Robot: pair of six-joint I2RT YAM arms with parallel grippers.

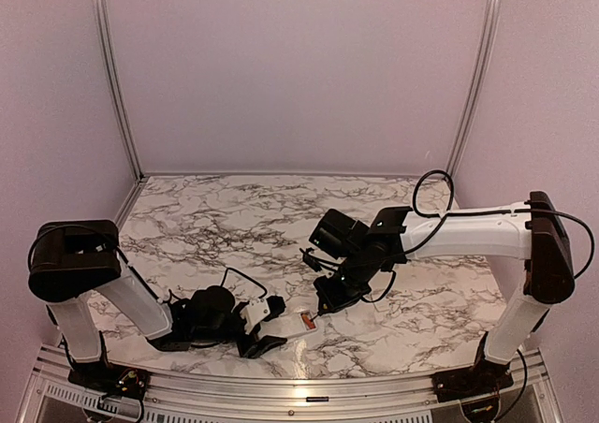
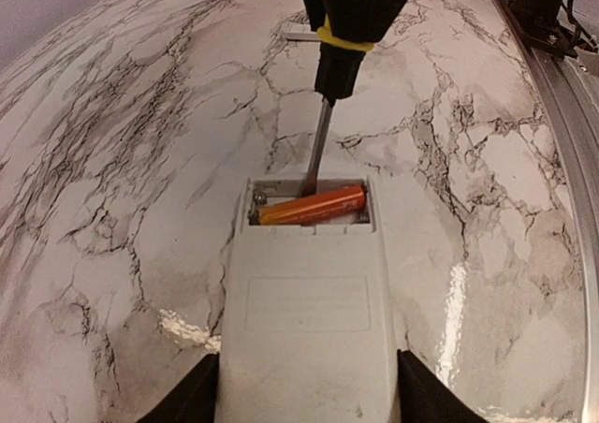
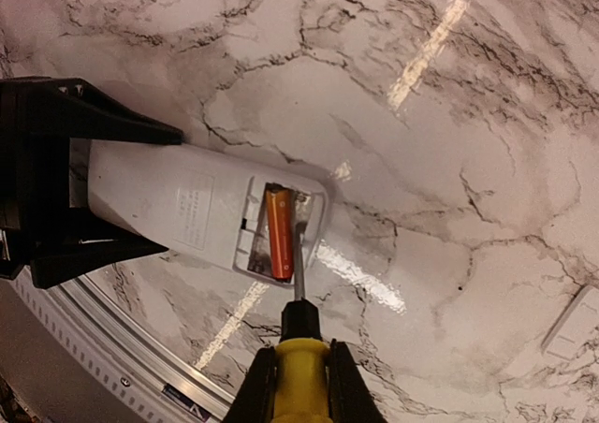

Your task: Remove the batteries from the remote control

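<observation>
The remote control (image 2: 304, 301) lies face down near the front edge of the marble table (image 1: 234, 217), the left gripper (image 2: 307, 386) closing on both its long sides. One orange battery (image 2: 311, 205) sits in the open compartment (image 2: 265, 196). The right gripper (image 3: 299, 386) clamps a yellow-handled screwdriver (image 2: 323, 142), whose tip crowds the battery's far side. A small white cover plate (image 3: 571, 325) lies well apart.

From high up, the top camera overlooks the remote control (image 2: 304, 320); both wrist cameras face it closely from opposite ends, sharing its open end.
</observation>
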